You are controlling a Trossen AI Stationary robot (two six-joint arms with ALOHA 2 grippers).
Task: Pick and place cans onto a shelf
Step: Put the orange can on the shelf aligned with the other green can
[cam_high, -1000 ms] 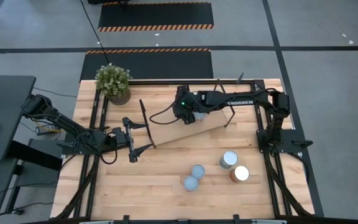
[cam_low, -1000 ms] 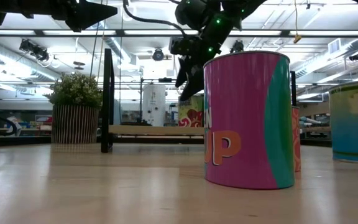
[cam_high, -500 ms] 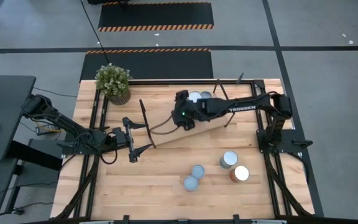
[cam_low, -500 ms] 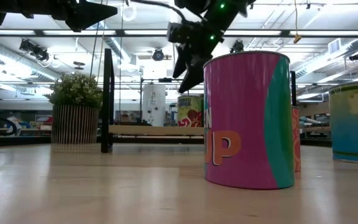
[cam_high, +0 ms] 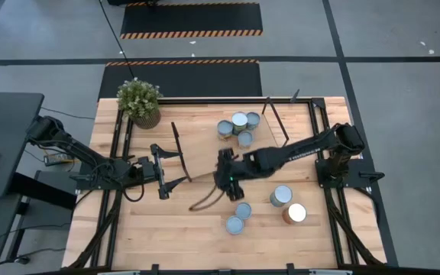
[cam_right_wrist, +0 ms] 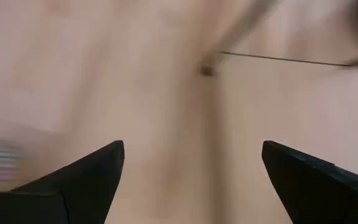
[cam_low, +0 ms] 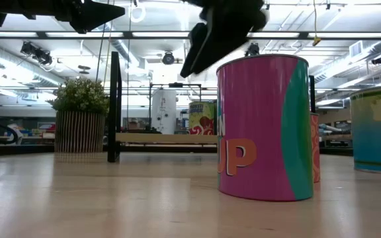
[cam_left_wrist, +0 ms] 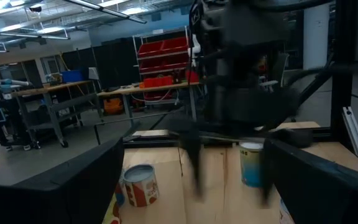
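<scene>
Desk (cam_high: pixel 128 229) busy: right end effector (cam_high: pixel 226 177) released, empty, above cans (cam_high: pixel 239 218) at 6 o'clock; fast drop could topple them.

Right gripper (cam_high: pixel 228 186) mid-table, jaws spread.

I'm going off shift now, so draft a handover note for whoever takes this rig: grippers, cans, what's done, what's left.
Right gripper: fingers open, empty, over the tabletop between the shelf and the loose cans.
Left gripper: fingers open, empty, waiting at the table's left side.
Done: four silvery-topped round tins stand clustered on the light-wood shelf board with black end frames.
Left: three silvery-topped tins and one white-topped, orange-brown tin on the tabletop.
</scene>
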